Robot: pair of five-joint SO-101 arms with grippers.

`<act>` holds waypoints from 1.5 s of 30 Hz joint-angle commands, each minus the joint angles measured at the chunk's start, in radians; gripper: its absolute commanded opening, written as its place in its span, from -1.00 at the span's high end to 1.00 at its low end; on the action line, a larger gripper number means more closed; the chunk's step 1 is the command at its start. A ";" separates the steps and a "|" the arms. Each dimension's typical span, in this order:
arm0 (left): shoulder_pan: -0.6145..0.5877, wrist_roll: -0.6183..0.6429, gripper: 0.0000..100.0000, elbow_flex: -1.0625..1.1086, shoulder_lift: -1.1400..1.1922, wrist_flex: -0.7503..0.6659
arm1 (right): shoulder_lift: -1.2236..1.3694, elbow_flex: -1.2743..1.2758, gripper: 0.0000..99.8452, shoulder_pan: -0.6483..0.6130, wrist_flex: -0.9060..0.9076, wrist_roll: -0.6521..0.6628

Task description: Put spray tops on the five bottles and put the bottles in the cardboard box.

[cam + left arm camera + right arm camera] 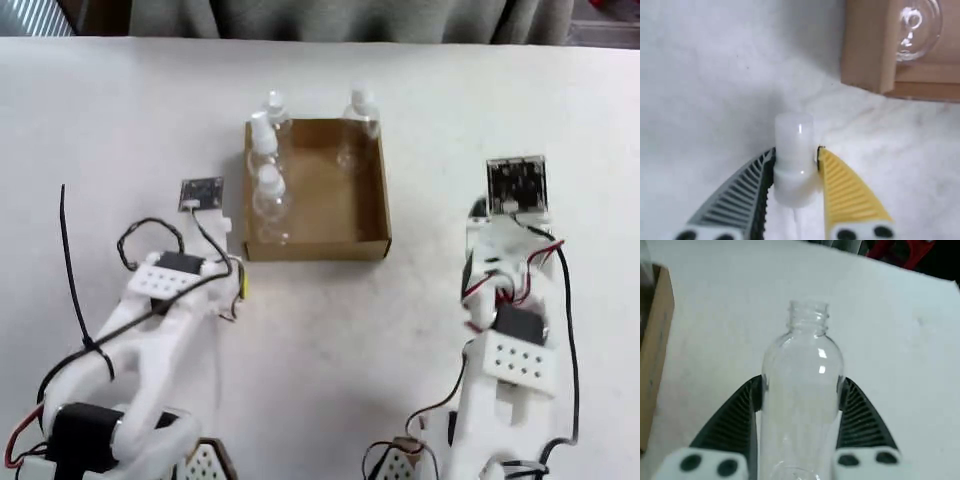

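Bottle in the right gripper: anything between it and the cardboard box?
Nothing visible: bare table lies between the bottle, in the right gripper, and the cardboard box. The box's near right part is free. The bottle is uncapped; the left gripper holds a spray top.

I log the cardboard box mid-table, toward the back. Inside it, three bottles stand along its left wall, a fourth bottle in the back right corner. Left gripper, just off the box's front left corner, grips the spray top; right gripper, right of the box, grips the fifth bottle
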 commanded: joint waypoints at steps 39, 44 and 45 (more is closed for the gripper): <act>-0.001 -0.009 0.96 -0.012 -0.475 0.173 | -0.906 0.288 0.97 -0.288 0.188 -0.471; -0.001 -0.009 0.96 -0.084 -0.754 0.273 | -0.906 0.255 0.97 -0.453 0.194 -0.479; -0.001 -0.009 0.96 -0.118 -0.800 0.296 | -0.906 0.252 0.97 -0.487 0.196 -0.479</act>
